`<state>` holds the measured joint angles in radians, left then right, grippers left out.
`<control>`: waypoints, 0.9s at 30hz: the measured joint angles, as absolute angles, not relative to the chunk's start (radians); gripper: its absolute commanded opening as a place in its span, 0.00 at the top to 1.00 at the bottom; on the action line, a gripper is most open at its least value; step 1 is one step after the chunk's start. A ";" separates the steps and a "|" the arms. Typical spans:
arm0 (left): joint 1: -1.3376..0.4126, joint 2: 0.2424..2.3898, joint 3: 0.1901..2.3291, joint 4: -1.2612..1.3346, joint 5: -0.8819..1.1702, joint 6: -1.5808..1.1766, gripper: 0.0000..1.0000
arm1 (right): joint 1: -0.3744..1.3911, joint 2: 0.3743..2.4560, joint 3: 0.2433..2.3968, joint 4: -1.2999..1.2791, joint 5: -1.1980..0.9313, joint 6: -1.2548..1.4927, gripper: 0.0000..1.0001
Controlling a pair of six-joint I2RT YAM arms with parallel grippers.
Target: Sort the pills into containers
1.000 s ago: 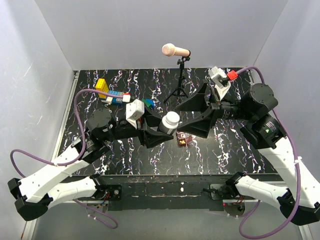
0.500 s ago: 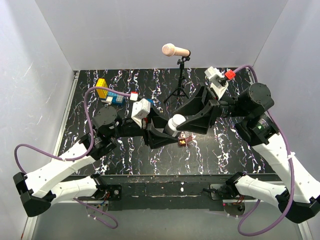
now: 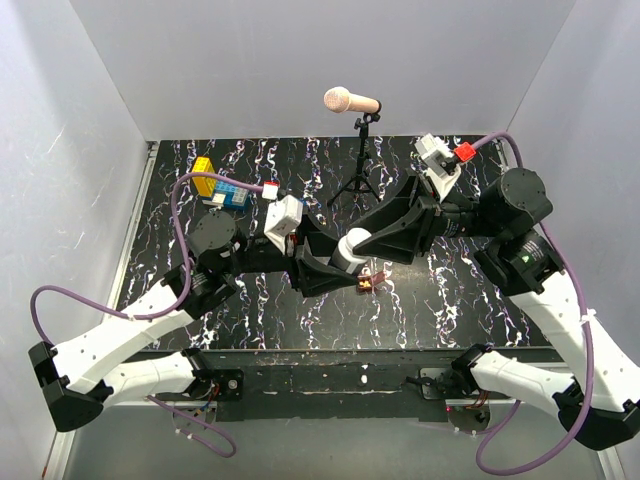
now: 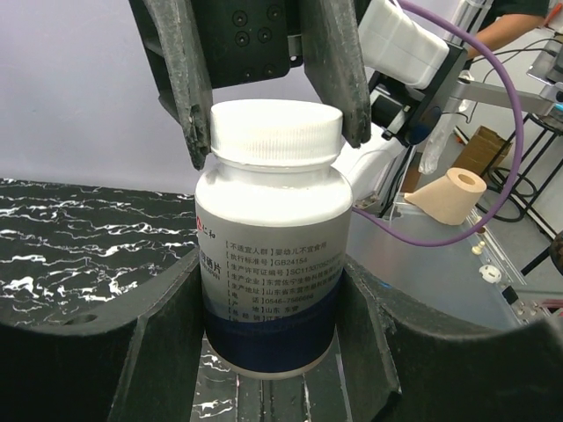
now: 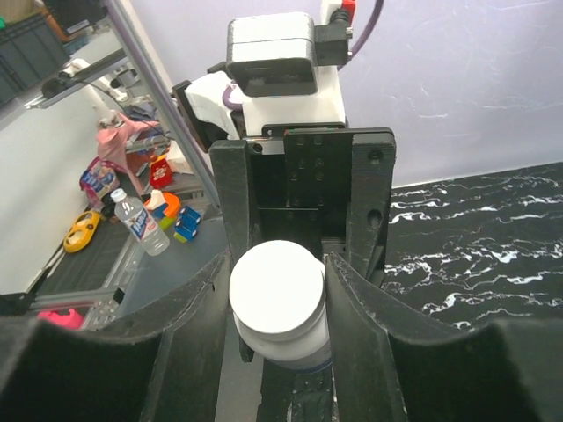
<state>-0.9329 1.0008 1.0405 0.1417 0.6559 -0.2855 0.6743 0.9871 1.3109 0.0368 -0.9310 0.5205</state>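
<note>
Top external: one bottle (image 3: 348, 250); left end effector (image 3: 340, 262) grips body, right end effector (image 3: 356, 242) cap.

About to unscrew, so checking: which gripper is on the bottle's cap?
The right gripper: it pinches the white cap from both sides. The left gripper clamps the white bottle lower down, around its body.

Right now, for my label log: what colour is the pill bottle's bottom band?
Dark blue, on the pill bottle; clearest in the left wrist view.
</note>
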 measured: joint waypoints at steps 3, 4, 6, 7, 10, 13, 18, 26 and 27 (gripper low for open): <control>-0.934 1.004 1.041 0.126 0.630 -0.284 1.00 | 0.674 0.978 1.313 -0.011 -0.889 0.499 0.76; -0.934 1.005 1.044 0.116 0.617 -0.282 1.00 | 0.674 0.975 1.313 -0.024 -0.872 0.494 0.78; -0.936 1.005 1.048 0.096 0.581 -0.278 1.00 | 0.674 0.968 1.313 -0.051 -0.828 0.484 0.82; -0.937 1.005 1.051 0.086 0.560 -0.274 1.00 | 0.674 0.965 1.313 -0.063 -0.804 0.478 0.82; -0.940 1.009 1.065 0.046 0.491 -0.264 1.00 | 0.674 0.962 1.313 -0.095 -0.732 0.465 0.85; -0.944 1.018 1.077 0.011 0.424 -0.251 1.00 | 0.674 0.962 1.313 -0.127 -0.660 0.455 0.88; -0.946 1.058 1.111 -0.036 0.331 -0.221 1.00 | 0.673 0.962 1.313 -0.181 -0.531 0.444 0.91; -0.947 1.123 1.136 -0.076 0.192 -0.160 1.00 | 0.669 1.004 1.336 -0.281 -0.360 0.464 0.96; -0.947 1.130 1.136 -0.079 0.172 -0.151 1.00 | 0.668 1.014 1.342 -0.293 -0.343 0.471 0.96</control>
<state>-0.9466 1.1297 1.1362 -0.0792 0.1722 -0.1509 0.6678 1.0138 1.3422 -0.2932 -0.3428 0.4706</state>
